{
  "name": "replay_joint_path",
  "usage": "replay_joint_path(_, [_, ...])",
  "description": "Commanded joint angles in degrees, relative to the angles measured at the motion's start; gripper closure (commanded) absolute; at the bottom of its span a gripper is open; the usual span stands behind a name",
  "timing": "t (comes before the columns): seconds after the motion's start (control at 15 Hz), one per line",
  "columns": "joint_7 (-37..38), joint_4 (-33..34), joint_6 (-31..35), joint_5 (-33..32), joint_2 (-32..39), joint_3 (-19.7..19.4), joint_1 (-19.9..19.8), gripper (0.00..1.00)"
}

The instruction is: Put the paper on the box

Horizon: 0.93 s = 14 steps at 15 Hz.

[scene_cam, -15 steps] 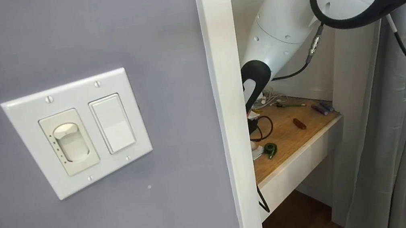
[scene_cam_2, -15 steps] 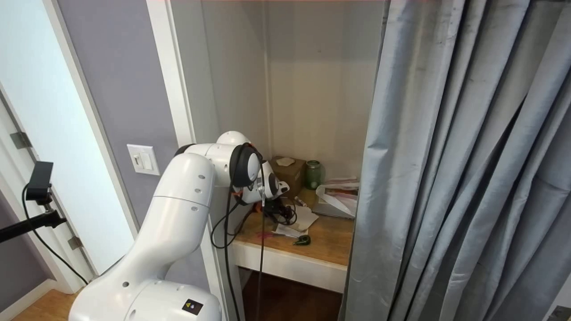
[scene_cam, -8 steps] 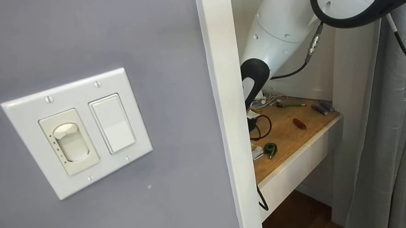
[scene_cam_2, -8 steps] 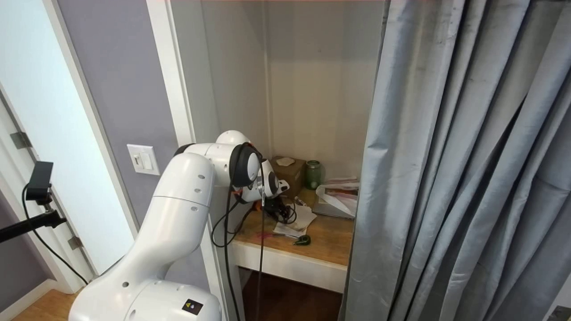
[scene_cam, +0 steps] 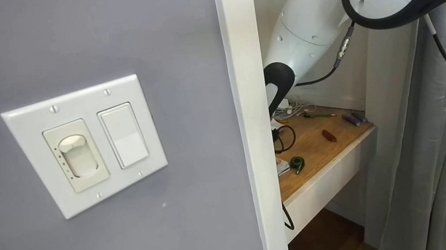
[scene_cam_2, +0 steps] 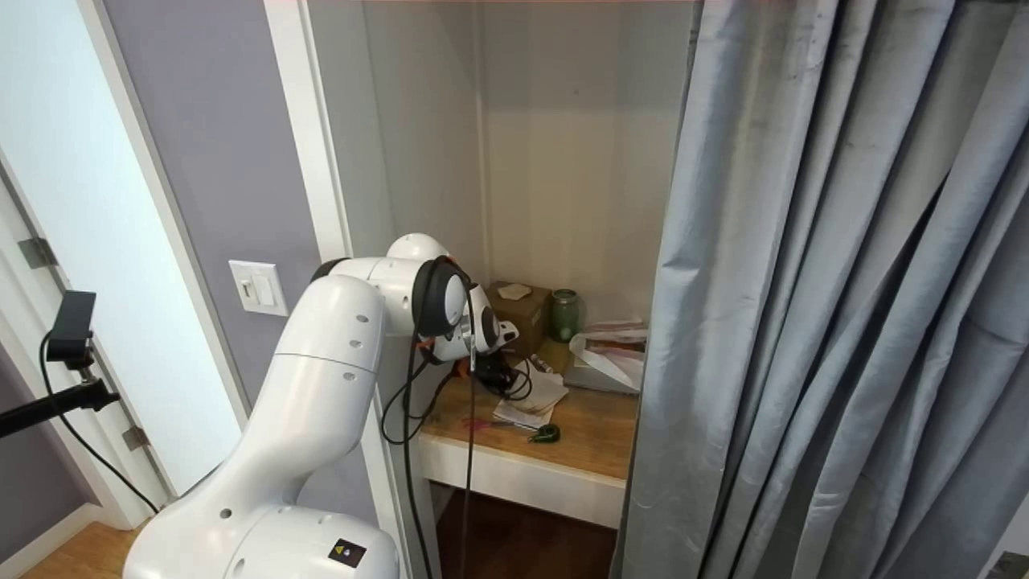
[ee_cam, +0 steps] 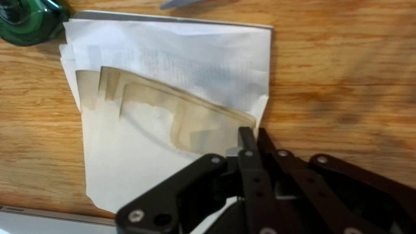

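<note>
Presently | stained paper (ee_cam: 130, 159): off-white, tan patches, layers fanned over a faintly printed sheet (ee_cam: 201, 61) on the wooden shelf (ee_cam: 331, 55) | gripper (ee_cam: 254, 132): jaws pinched together on the paper's edge; which layers, cannot tell | paper's lower part hidden behind the gripper; cardboard box (scene_cam_2: 532, 318) partly behind the arm (scene_cam_2: 330, 354) in an exterior view

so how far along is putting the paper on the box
Looks done: the fingers are at the edge of the paper. In hand: they appear closed on it, pinching near a corner. Left: lifting it and setting it on the box, since an exterior view shows it low over the wooden desk.
</note>
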Motion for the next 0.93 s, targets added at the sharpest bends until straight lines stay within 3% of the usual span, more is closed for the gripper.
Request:
replay_joint_path(0.0, [-1.1, 0.5, -1.5, 1.2, -0.1, -1.0, 0.2, 1.0])
replay_joint_path(0.87, [-0.3, -0.6, -5.9, -0.4, -5.4, -2.0, 0.6, 0.99])
